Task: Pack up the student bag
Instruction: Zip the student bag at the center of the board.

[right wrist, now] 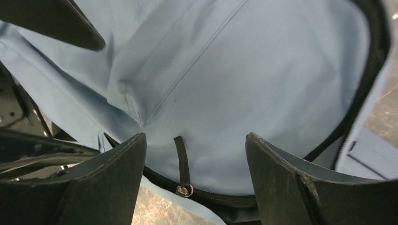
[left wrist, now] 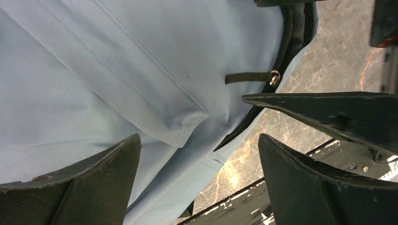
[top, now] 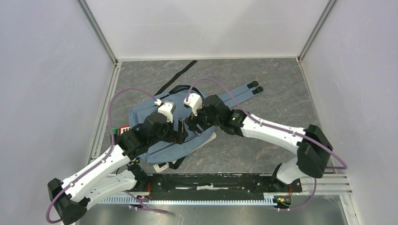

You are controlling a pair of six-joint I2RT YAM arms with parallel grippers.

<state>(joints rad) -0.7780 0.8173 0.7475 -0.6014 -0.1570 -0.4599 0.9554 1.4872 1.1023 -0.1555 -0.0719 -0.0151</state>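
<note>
Evidently both arms meet over the soft grey-blue fabric backpack with black zips [top: 143,115], which lies flat on the dark marbled tabletop [top: 272,75], left of centre. One of its sides lies close to the left edge and its lower end close to the near edge. Its blue shoulder straps [top: 244,91] trail toward the far right corner, and a thin black strap [top: 180,75] runs out toward the far edge.

We see the left claw [top: 179,131] low over the middle of the bag, its fingers spread wide and gripping nothing. From its wrist camera, plain fabric and a stitched pocket corner fill the gap between them. The right claw [top: 195,123] hangs just beside it, also spread apart and gripping nothing. From its own camera, a black fabric zip pull with a small metal ring [right wrist: 184,190] lies between the fingers at the bag's black zipped edge. Whether either claw touches the fabric we cannot tell.

A small red object [top: 124,130] peeks out at the bag's left side, near the left edge. Bare marbled surface shows right of the bag up to the right edge, crossed by the right arm, and along the far edge. White walls rise on three sides, and a black mounting rail [top: 211,180] lines the near edge.
</note>
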